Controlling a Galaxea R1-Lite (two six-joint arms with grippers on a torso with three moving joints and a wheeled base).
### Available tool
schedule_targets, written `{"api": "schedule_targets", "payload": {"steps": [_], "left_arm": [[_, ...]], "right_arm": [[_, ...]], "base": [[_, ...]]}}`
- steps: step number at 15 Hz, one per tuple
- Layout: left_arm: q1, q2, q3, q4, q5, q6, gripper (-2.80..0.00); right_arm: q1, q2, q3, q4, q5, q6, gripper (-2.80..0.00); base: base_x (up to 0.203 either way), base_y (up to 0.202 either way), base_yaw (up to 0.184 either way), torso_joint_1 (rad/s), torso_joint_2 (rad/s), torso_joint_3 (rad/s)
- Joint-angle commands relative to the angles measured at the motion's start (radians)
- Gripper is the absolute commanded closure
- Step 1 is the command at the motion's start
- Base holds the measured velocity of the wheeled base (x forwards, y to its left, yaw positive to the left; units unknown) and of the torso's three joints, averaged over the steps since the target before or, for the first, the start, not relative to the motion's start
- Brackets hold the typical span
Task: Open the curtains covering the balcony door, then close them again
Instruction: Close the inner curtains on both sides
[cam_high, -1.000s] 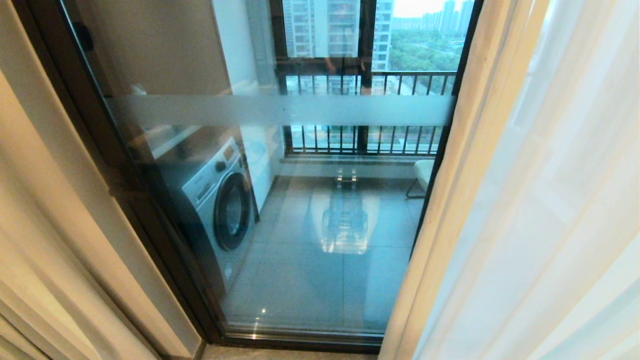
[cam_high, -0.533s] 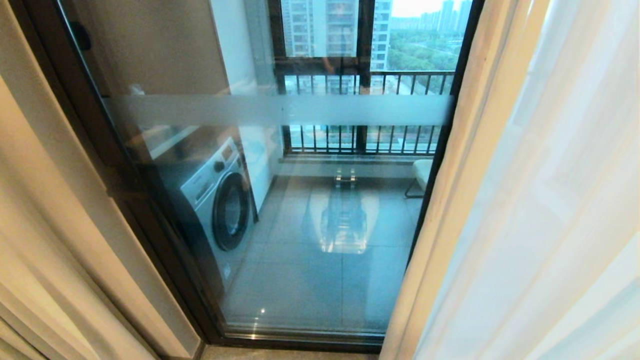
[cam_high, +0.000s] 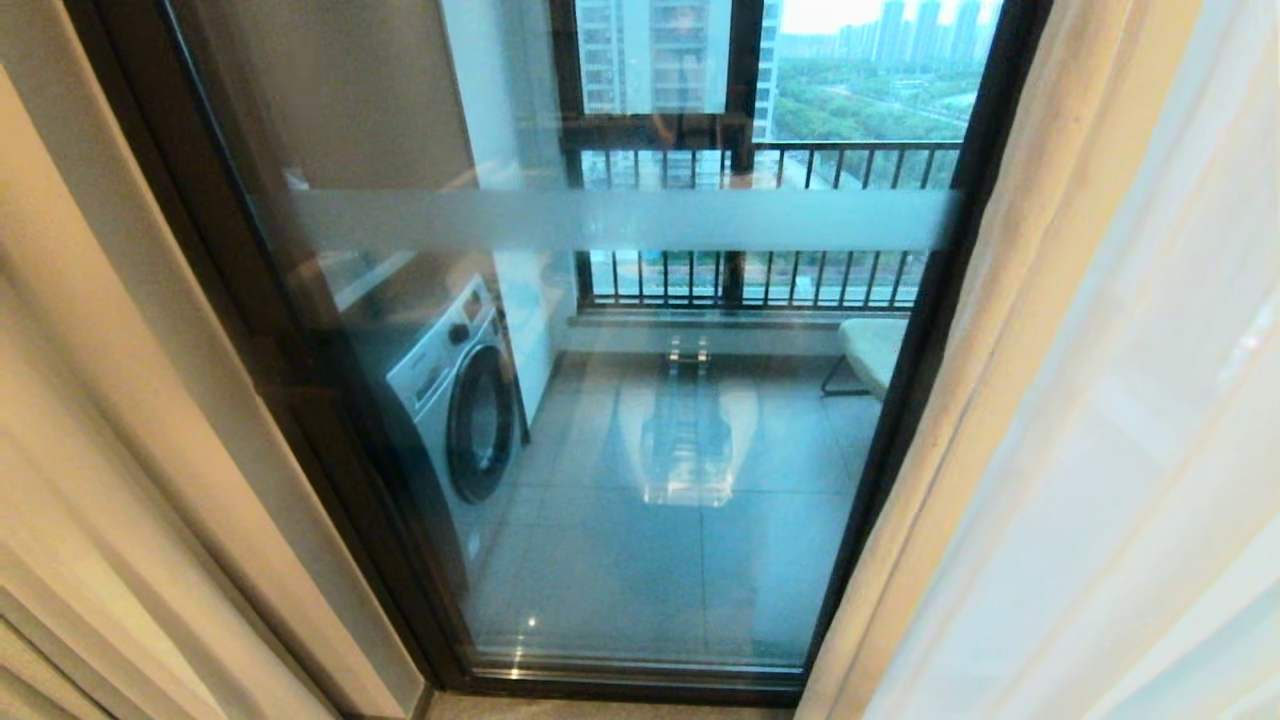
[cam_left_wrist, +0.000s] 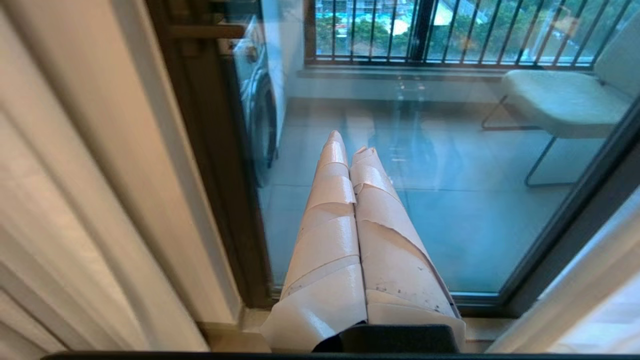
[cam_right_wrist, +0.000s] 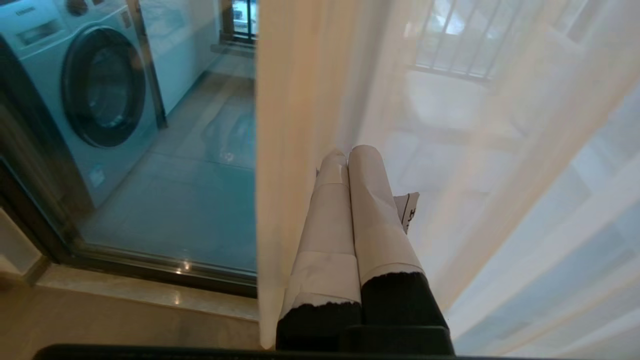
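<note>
Balcony door (cam_high: 620, 420) glass stands uncovered between parted cream curtains (cam_high: 1050, 400); both grippers' fingers (cam_left_wrist: 345, 200) pressed together, empty.

Left gripper (cam_left_wrist: 350, 150) and right gripper (cam_right_wrist: 352, 152) both point forward, fingers pressed together

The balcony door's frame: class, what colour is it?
Dark brown-black, seen best in the head view, where the balcony door frame borders the glass.

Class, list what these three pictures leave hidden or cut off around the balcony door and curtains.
- Curtains: tops and hems cut off by the head view's edges.
- Balcony door: right part hidden behind the drape.
- Chair: partly cut by the door frame in the left wrist view.
- Right gripper: whether its tips touch the fabric is unclear.
</note>
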Motion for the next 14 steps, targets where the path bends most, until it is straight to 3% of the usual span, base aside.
{"api": "schedule_targets", "payload": {"steps": [1, 14], "left_arm": [[0.000, 0.000, 0.000, -0.002, 0.000, -0.001, 0.00], [0.000, 0.000, 0.000, 0.000, 0.000, 0.001, 0.00]], "right_arm": [[0.000, 0.001, 0.000, 0.000, 0.000, -0.001, 0.00], [0.000, 0.001, 0.000, 0.000, 0.000, -0.001, 0.00]], "base": [[0.000, 0.190, 0.003, 0.001, 0.00, 0.000], [0.000, 0.191, 0.001, 0.002, 0.00, 0.003]]}}
